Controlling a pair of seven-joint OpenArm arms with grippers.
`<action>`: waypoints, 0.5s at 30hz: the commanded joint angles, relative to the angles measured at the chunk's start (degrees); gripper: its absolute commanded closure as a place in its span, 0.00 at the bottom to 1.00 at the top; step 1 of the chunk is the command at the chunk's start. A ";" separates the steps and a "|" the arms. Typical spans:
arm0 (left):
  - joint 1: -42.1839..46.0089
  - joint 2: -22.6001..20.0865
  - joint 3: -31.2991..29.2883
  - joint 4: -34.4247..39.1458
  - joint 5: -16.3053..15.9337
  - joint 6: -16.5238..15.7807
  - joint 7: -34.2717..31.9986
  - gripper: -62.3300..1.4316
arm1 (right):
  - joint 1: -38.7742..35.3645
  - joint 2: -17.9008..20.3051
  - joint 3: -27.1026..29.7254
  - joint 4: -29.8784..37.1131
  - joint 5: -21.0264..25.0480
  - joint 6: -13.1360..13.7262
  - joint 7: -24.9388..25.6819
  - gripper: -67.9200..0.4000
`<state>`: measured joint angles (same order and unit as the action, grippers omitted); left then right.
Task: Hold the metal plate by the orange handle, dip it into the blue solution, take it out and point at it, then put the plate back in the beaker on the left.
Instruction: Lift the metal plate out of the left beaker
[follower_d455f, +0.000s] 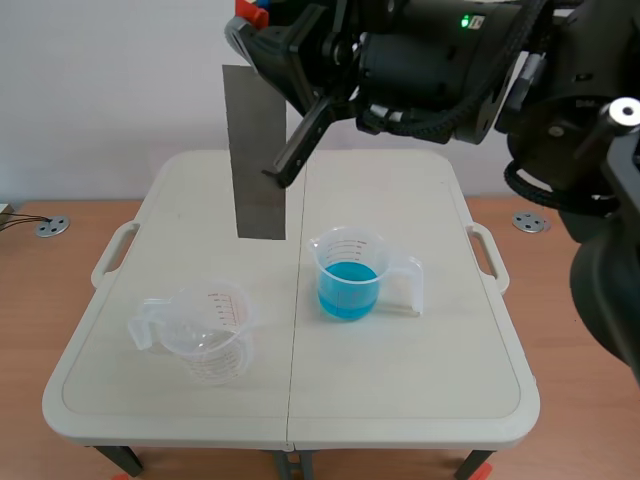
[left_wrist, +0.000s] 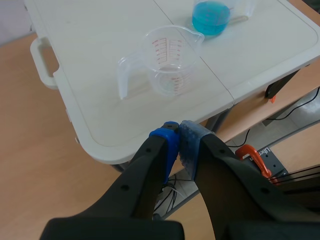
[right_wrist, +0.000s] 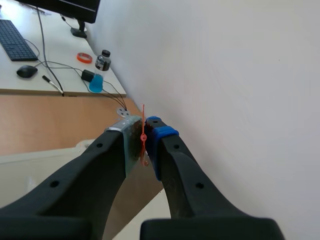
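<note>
The grey metal plate hangs upright in the air, above and to the left of the beaker of blue solution. My right arm stands across the top of the scene view, its gripper shut on the plate's orange handle, which shows as a thin orange strip between the pads. The empty clear beaker stands on the table's left half. My left gripper is shut on nothing, off the table's corner near the empty beaker; the blue beaker lies beyond.
The white folding table has side handles and a centre seam. A second desk with a keyboard, cables and a bottle shows in the right wrist view. An orange clamp sits below the table edge.
</note>
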<state>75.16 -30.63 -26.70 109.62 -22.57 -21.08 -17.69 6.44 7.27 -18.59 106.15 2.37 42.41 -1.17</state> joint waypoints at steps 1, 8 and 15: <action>0.28 0.09 0.00 0.68 -0.33 -0.09 -0.92 0.96 | 0.24 0.94 1.33 0.79 0.90 0.31 0.87 0.98; -4.72 -2.78 0.00 0.70 -0.37 -0.52 -0.63 0.96 | 0.24 3.45 6.64 0.79 1.84 0.31 0.87 0.98; -12.46 -7.91 0.13 0.70 -1.88 -0.74 1.75 0.96 | 0.24 6.25 10.36 0.79 2.40 0.31 0.90 0.98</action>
<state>63.31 -38.39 -26.65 109.62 -23.14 -21.65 -15.70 5.98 13.19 -8.45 106.15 4.05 42.41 -1.17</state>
